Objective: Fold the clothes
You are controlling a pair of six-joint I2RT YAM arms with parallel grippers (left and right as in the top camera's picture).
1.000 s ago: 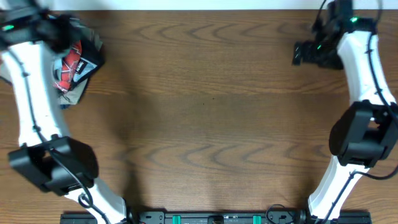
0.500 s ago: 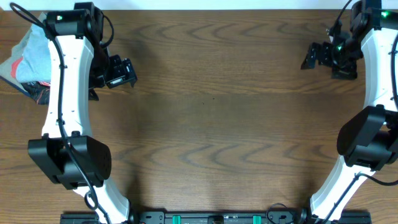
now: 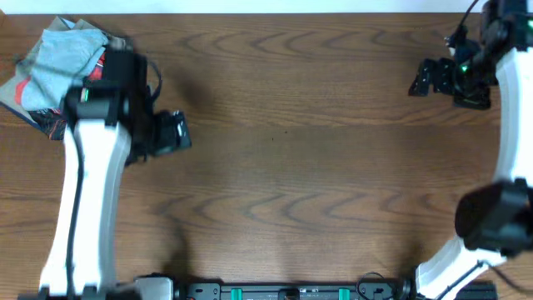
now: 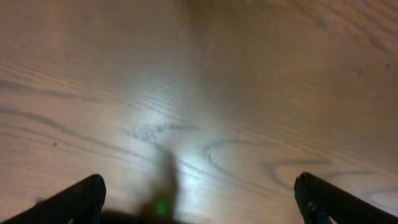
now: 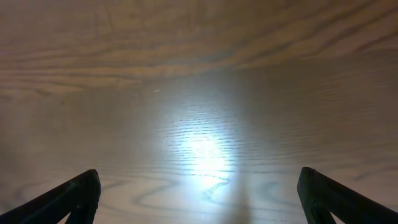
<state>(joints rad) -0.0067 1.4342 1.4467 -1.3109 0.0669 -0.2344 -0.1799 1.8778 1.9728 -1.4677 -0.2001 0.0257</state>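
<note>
Far left corner of the worktop [image 3: 291,167]: a heap of cloth. The blue-grey garment [image 3: 62,52] lies on top of the heap, crumpled and wrinkly, not folded and not spread out. A red shirt [image 3: 30,88] shows under its near-left edge, and a strip of dark garment [image 3: 43,122] pokes out at the near side of the heap. Nothing grips any of it.

The left arm [image 3: 83,200] runs from the near edge up toward the heap, and its upper black part overlaps the right edge of the pile in the overhead view. The left end effector [image 3: 175,133] sits just right of the arm, apart from the heap, over bare wood and pointing right. It is released, with nothing between the fingers. In the left wrist view the left end effector [image 4: 199,182] shows two dark fingertips [image 4: 81,198] spread to the bottom corners, with blurred wood grain and a small green glint between them.

The middle of the worktop is bare brown wood grain.

Far right: the right end effector [image 3: 423,77] is well apart from the garment, pointing left over wood. The right arm [image 3: 508,133] runs down the right edge. It is also released and holds nothing. In the right wrist view the right end effector [image 5: 199,177] has its fingertips [image 5: 78,193] wide at the bottom corners, with a bright glare patch on the wood between them.
</note>
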